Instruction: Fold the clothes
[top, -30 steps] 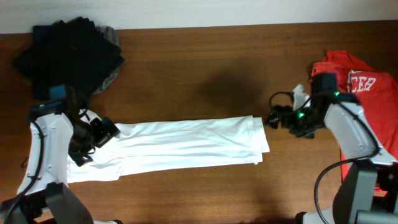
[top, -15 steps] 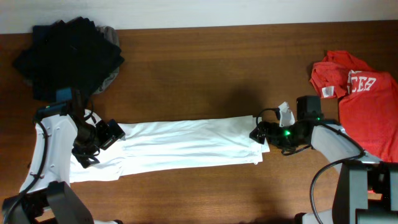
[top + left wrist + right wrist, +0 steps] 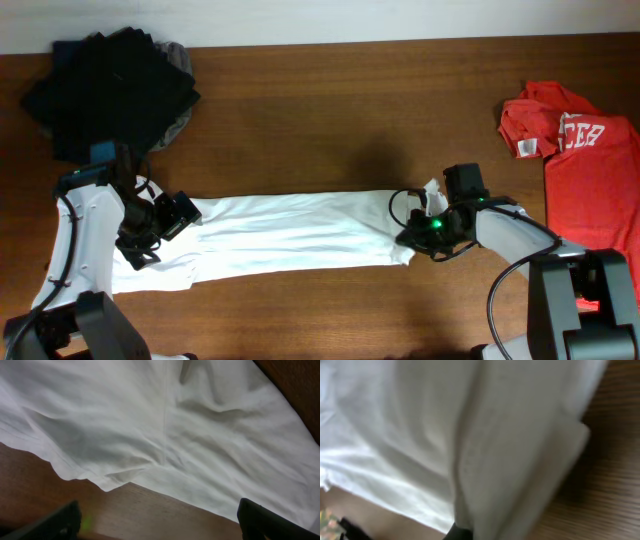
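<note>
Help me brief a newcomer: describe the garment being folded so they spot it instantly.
On the brown table, look along the near middle. The white T-shirt lies there as a long flat strip. Unlike the black pile far left and the red shirt at right, it is white and outstretched.

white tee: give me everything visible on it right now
The white T-shirt lies flat on the wooden table, folded into a long strip running left to right. The fabric looks like soft cotton, lightly creased, with one seam showing and no print visible. The right gripper is shut on its bunched right end. The open left gripper is over its wider left end.
</note>
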Robot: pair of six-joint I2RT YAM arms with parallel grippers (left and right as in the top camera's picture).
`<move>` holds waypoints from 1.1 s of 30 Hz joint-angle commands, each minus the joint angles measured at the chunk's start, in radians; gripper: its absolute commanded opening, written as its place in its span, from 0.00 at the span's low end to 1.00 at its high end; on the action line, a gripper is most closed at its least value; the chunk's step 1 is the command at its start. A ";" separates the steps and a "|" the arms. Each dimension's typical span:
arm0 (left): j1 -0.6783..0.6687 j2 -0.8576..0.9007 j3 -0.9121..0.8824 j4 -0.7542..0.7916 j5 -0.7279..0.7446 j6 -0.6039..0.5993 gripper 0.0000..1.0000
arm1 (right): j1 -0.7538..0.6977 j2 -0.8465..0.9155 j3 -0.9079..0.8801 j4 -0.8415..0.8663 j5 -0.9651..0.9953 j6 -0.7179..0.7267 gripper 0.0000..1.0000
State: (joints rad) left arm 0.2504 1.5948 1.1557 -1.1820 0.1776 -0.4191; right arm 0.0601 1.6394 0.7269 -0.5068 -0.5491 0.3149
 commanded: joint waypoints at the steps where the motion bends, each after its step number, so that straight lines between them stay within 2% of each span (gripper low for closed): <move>1: -0.002 -0.005 -0.007 -0.001 0.006 -0.002 0.99 | -0.043 0.004 0.063 -0.097 0.121 0.035 0.04; 8: -0.002 -0.005 -0.007 0.002 0.006 0.003 0.99 | -0.142 -0.010 0.372 -0.515 0.473 0.027 0.04; 14: -0.002 -0.005 -0.007 0.002 0.006 0.002 0.99 | -0.092 -0.012 0.557 -0.678 0.475 0.008 0.04; 19: -0.002 -0.005 -0.007 0.002 0.006 0.006 0.99 | 0.048 -0.012 0.569 -0.678 0.439 -0.072 0.04; 26: -0.002 -0.005 -0.007 -0.001 0.006 0.010 0.99 | 0.264 -0.011 0.567 -0.630 0.418 -0.074 0.04; 33: -0.002 -0.005 -0.007 -0.001 0.006 0.017 0.99 | 0.401 -0.010 0.526 -0.558 0.418 -0.074 0.04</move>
State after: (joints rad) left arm 0.2504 1.5948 1.1553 -1.1820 0.1768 -0.4183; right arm 0.4187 1.6394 1.2762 -1.0935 -0.1242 0.2501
